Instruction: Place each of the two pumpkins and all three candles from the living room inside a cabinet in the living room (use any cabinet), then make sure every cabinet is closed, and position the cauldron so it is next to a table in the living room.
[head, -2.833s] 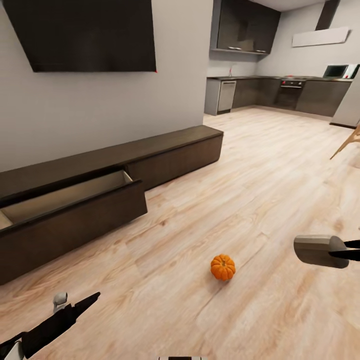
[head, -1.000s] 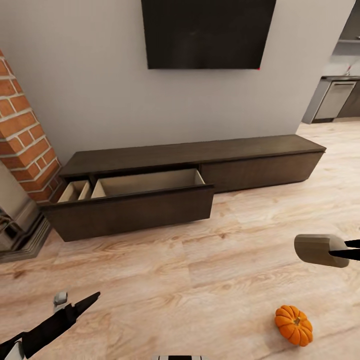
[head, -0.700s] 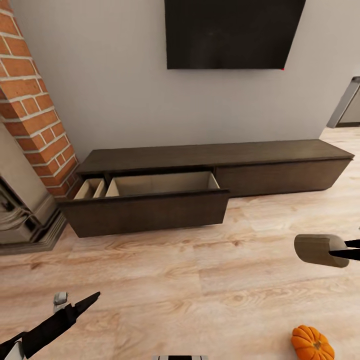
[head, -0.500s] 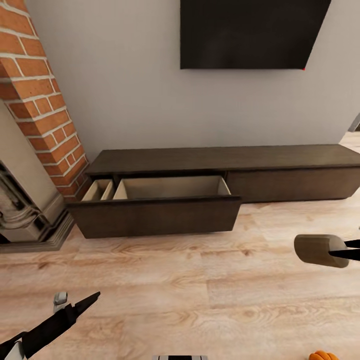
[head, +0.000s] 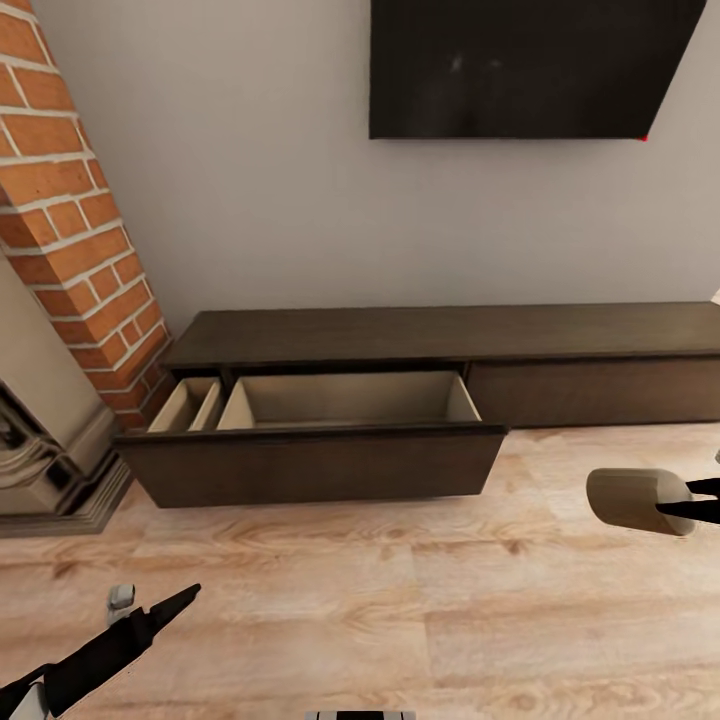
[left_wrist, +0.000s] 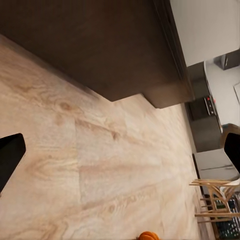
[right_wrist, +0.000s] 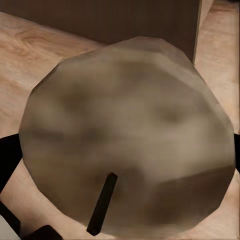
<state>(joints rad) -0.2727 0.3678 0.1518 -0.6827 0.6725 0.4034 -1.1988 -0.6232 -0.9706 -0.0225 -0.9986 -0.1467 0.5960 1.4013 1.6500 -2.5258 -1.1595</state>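
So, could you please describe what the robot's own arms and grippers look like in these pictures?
The left gripper is black, with slim, tapering fingers ending in a point; a small pale grey fitting sits beside it and a white section shows near the picture's corner. The right gripper has equally thin black fingers. No cables or markings are visible.

left gripper (head: 150, 612): matte black, slim tapered fingers ending in a sharp point; no markings seen.
left wrist: small pale grey knob w/ rounded cap (head: 120, 599) on top; white casing at frame corner.
left fingers, wrist cam: flat black pads (left_wrist: 10, 156), rounded corners.
right gripper (head: 700, 500): thin black prongs, glossy-dark, tapering.
trunk: white-and-black strip (head: 360, 714) at bottom edge; detail too small to tell.
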